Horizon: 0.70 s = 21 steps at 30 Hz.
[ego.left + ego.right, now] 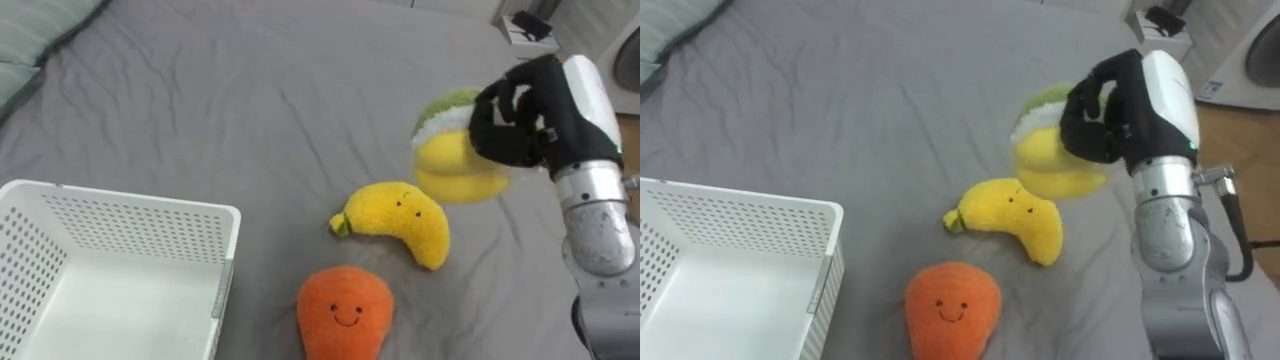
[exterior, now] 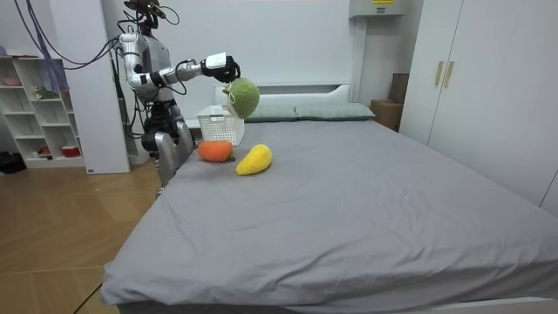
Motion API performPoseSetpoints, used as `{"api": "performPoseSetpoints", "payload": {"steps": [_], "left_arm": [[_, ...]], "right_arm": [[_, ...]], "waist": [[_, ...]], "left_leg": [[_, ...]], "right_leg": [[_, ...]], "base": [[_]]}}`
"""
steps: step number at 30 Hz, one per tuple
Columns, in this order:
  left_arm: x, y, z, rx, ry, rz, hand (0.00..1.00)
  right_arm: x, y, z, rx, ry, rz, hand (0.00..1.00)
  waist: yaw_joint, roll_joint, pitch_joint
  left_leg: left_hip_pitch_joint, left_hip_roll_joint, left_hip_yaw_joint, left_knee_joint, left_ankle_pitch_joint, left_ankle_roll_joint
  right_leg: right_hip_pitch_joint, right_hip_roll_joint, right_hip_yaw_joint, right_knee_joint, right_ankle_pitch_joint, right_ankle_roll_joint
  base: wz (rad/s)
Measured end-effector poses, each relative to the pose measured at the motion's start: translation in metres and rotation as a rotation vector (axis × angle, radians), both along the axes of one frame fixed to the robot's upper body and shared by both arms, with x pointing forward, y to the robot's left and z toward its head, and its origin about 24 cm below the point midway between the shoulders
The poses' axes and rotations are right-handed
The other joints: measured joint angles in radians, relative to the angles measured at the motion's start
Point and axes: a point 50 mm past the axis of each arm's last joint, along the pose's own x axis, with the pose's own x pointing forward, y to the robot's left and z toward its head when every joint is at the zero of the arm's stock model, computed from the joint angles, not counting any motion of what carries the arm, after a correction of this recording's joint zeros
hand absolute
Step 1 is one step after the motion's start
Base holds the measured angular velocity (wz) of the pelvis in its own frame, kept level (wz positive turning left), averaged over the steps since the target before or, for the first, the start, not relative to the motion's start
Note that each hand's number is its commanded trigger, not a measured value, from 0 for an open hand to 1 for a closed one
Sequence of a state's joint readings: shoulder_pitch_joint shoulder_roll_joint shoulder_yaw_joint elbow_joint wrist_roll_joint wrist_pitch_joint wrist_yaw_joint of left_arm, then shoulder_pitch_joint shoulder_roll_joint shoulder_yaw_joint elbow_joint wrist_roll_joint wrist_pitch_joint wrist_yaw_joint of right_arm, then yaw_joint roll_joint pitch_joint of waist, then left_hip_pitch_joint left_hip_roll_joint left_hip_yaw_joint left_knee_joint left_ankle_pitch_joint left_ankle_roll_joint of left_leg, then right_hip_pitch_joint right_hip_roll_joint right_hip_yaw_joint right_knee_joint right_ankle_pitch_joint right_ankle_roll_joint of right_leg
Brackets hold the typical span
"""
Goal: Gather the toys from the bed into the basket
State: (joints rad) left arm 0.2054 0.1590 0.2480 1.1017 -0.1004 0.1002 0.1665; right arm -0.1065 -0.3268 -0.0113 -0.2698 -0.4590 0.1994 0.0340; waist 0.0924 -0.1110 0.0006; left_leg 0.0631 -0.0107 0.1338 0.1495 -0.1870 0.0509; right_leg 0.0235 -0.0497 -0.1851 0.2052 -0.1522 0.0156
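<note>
Held high for the basket [image 1: 140, 215]
My right hand [image 1: 520, 125] grips the soft toy [image 1: 455, 170] above the banana [image 1: 400, 220], so I can clear it.

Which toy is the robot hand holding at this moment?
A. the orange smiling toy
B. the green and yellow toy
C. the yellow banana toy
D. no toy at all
B: the right robot hand is curled round the green and yellow toy above the bed, while the banana toy and the orange toy lie on it.
</note>
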Motion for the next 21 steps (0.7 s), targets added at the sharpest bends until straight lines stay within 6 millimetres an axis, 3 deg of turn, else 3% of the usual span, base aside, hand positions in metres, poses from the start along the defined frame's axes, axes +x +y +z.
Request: {"api": "performPoseSetpoints", "payload": {"steps": [4, 14, 21], "left_arm": [[0.005, 0.000, 0.000, 0.000, -0.010, -0.010, 0.00], [0.014, 0.000, 0.000, -0.007, -0.010, -0.038, 0.00], [0.017, 0.001, 0.000, -0.003, 0.002, -0.044, 0.00]], "right_arm": [[0.009, 0.014, 0.013, 0.014, -0.008, 0.074, 1.00], [0.019, 0.047, 0.029, 0.042, -0.011, 0.248, 1.00], [0.022, 0.073, 0.032, 0.006, 0.020, 0.373, 1.00]], "waist": [[0.038, -0.007, -0.0036], [0.137, -0.038, 0.0043], [0.178, -0.047, 0.0061]], "left_leg": [[0.000, 0.000, -0.004, 0.002, 0.000, 0.000], [-0.015, -0.003, -0.041, 0.003, 0.001, -0.001], [-0.030, -0.004, -0.066, 0.004, 0.002, -0.003]], "right_leg": [[0.000, -0.001, -0.009, -0.001, 0.000, 0.000], [0.013, -0.002, -0.046, -0.027, 0.000, 0.000], [0.014, -0.001, -0.067, -0.037, 0.001, 0.000]], "base": [[0.03], [0.11], [0.11]]}}
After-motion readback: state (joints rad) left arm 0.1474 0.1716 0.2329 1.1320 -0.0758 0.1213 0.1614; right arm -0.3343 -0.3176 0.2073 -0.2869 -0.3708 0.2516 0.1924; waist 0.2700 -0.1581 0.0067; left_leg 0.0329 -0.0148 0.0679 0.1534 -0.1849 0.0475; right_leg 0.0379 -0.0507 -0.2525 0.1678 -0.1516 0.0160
